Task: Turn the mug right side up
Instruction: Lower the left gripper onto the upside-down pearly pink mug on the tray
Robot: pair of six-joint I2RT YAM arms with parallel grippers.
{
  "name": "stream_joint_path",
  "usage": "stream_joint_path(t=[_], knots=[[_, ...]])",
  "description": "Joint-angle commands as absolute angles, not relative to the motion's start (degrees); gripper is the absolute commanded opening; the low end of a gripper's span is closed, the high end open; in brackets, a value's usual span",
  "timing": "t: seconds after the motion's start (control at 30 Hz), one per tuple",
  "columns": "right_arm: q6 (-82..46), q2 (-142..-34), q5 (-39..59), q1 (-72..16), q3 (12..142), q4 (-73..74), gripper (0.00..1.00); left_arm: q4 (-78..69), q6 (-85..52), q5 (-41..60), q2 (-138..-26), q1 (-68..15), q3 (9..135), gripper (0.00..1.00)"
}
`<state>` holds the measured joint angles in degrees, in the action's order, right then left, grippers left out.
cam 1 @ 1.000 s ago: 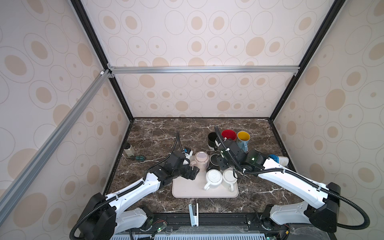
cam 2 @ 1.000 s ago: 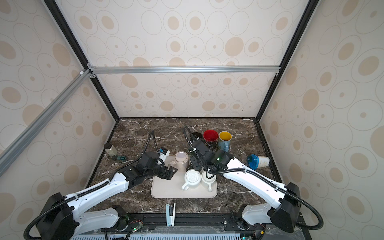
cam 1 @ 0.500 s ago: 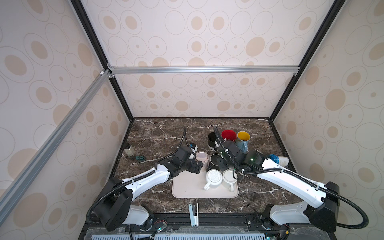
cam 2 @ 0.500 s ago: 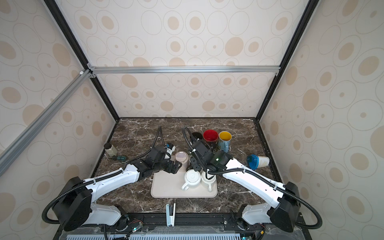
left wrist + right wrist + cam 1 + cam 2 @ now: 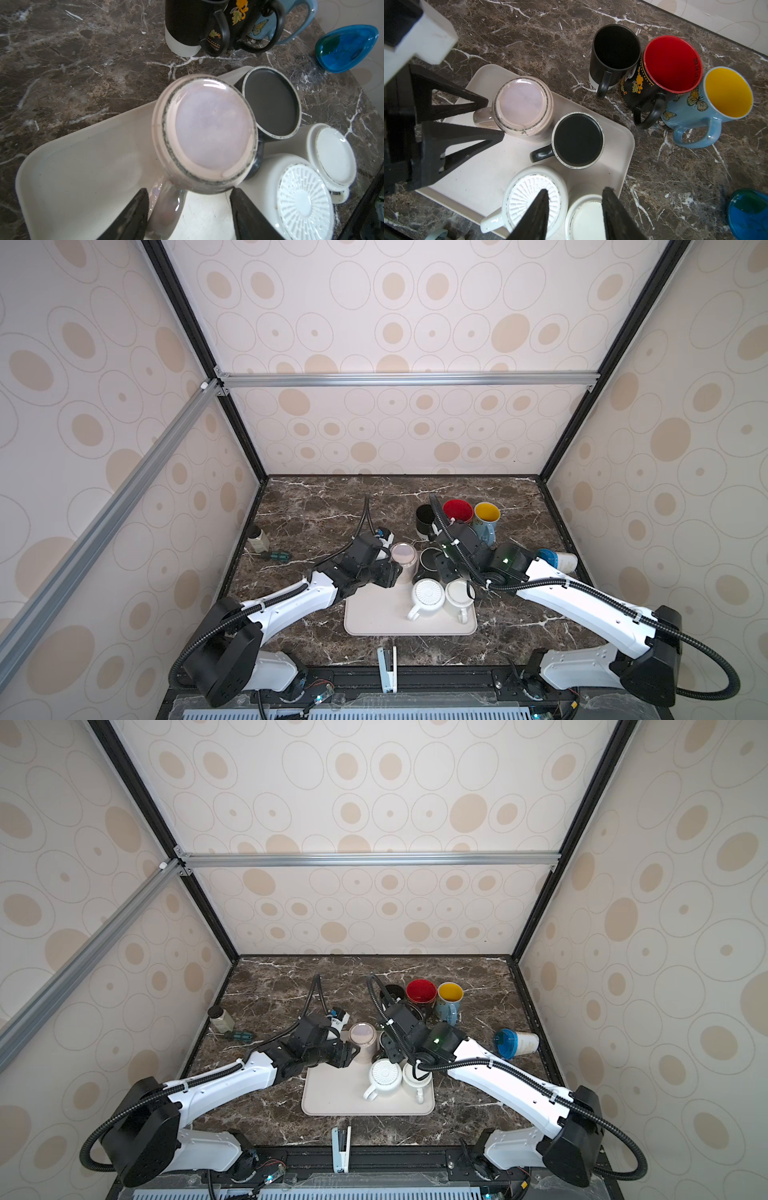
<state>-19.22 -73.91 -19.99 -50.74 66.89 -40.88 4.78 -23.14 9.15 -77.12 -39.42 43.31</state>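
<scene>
The pink mug [image 5: 207, 133] stood upside down, glazed base up, on the far left corner of the cream tray [image 5: 83, 166], with its handle [image 5: 166, 207] pointing off toward the tray's left edge. My left claw [image 5: 188, 191] sat low at that handle, jaws apart, with one of the fingers [image 5: 452, 104] on each side of it. One finger was right against the handle and a gap showed on the other side, so I had no grip on it. Just beside the pink mug, along the tray's far edge, a black mug [image 5: 578, 140] also stood base up; I could not tell whether the two touched. Nearer the tray's right front were two upturned white mugs close together, a ribbed-base mug [image 5: 428, 596] and a smooth-base mug [image 5: 459, 598]. My right claw [image 5: 576, 189] hung above that pair with its jaws apart and nothing between them. The tray lay on the marble desk [image 5: 324, 506], near the middle of its front edge. Beyond the tray's far right corner three mugs stood upright in a tight row: a plain black mug [image 5: 615, 47], a red-lined floral mug [image 5: 672, 62] and a blue butterfly mug [image 5: 726, 93] with a yellow inside. A blue-lidded cup [image 5: 557, 561] lay on its side by the desk's right edge. A small bottle [image 5: 258, 539] stood and a screwdriver [image 5: 276, 557] lay by the left edge.
</scene>
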Motion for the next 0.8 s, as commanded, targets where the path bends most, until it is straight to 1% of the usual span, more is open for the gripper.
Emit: stream_joint_path(t=[0.0,0.27,0.33,0.47,0.63,0.77], knots=[[-20.03,-72.77,-20.9,-50.78,66.1,-40.79,0.44,5.18,-23.9,9.91,-75.64,-40.24,42.52,0.61],[-20.92,-72.47,-21.55,-50.8,65.63,-40.02,0.44,4.81,-25.64,9.91,-75.63,-43.2,41.67,0.56],[-20.88,-72.42,-21.87,-50.74,65.73,-39.86,0.44,5.91,-25.66,9.75,-75.39,-43.74,42.29,0.57],[-21.77,-72.16,-23.49,-50.76,65.38,-38.88,0.45,9.67,-24.43,4.19,-76.19,-43.86,44.31,0.63],[-23.68,-71.75,-24.65,-50.7,65.05,-38.25,0.47,13.59,-21.97,-1.5,-78.97,-44.01,47.88,0.62],[-24.93,-71.71,-25.65,-50.65,65.06,-38.84,0.48,15.19,-20.19,-2.02,-80.9,-44.09,50.04,0.66]])
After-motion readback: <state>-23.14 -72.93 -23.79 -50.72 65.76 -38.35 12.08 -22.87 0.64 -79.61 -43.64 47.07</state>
